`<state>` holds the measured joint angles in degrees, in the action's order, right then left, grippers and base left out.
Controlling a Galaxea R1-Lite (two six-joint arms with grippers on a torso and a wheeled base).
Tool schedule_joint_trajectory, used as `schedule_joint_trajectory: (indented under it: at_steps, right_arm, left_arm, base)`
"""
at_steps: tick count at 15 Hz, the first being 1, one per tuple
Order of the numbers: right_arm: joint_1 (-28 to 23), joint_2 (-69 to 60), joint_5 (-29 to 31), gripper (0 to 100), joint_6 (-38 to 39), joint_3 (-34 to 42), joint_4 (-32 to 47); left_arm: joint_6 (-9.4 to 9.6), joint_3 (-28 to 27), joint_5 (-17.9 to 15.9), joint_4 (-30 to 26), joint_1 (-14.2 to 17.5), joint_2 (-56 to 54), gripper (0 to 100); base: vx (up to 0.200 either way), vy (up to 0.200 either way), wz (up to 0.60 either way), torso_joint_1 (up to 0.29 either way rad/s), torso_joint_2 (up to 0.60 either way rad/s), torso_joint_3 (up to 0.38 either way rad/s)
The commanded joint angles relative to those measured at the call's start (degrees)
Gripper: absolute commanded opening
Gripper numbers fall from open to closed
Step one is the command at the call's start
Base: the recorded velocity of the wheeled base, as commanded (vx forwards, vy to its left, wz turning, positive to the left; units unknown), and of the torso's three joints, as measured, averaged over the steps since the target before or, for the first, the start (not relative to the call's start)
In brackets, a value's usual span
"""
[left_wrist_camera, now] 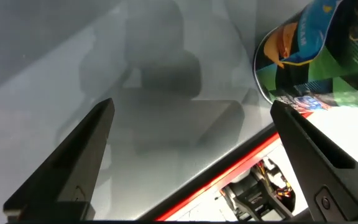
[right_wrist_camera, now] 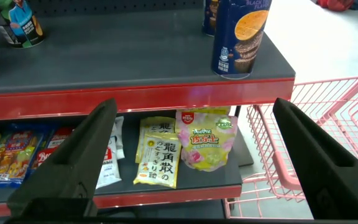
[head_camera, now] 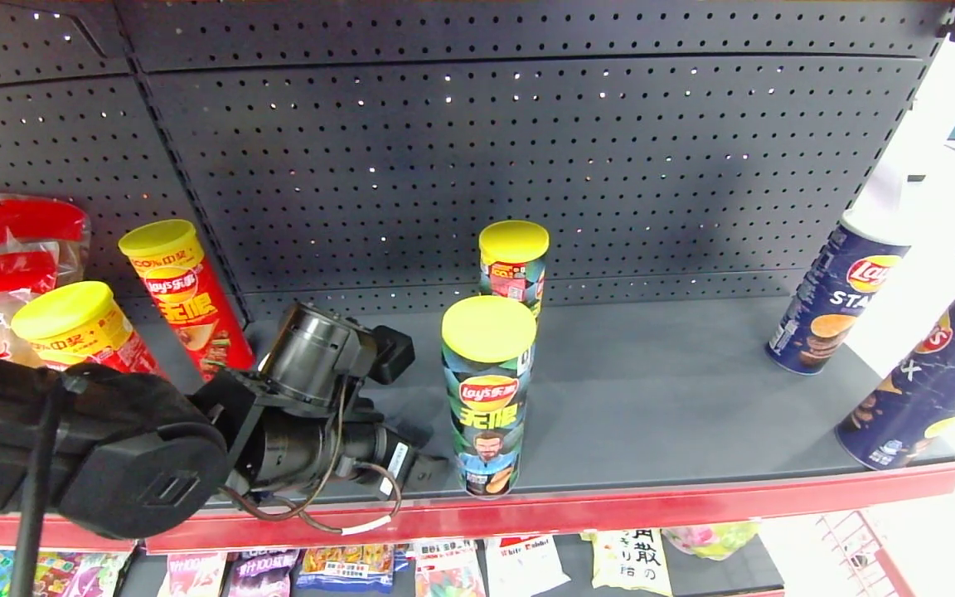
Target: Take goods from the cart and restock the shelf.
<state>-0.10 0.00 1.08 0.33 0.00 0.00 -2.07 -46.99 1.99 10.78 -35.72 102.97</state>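
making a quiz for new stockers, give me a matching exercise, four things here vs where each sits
1 front green can
2 rear red can
3 rear blue can
4 pink cart

A right end of the shelf
B below shelf level, past its right end
C left, by the divider
D shelf front edge, by the left gripper

Pairs: 1-D, 2-C, 3-A, 4-B

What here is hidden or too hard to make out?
Head view: lower half of the rear green can, behind the front green can.
Head view: bottom of the nearer red can, behind the left arm.
Right wrist view: pink cart, cut off by the edge; its contents cannot be told.
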Motion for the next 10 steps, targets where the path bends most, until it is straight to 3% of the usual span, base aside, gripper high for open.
schedule_joint_trajectory:
  at_steps: [1, 10]
  right_arm:
    - [0.01, 0.09, -0.03, 100, 0.02, 0.00, 0.00]
    - [0.01, 0.09, -0.03, 100, 0.02, 0.00, 0.00]
  left_arm:
    - [-0.04, -0.20, 0.03, 0.03, -0.05, 0.12, 100]
    - [-0.04, -0.73, 0.03, 0.03, -0.58, 1.00, 100]
  base:
    - [0.000, 0.000, 0.00, 0.000, 0.00, 0.000]
    - [0.000, 0.000, 0.00, 0.000, 0.00, 0.000]
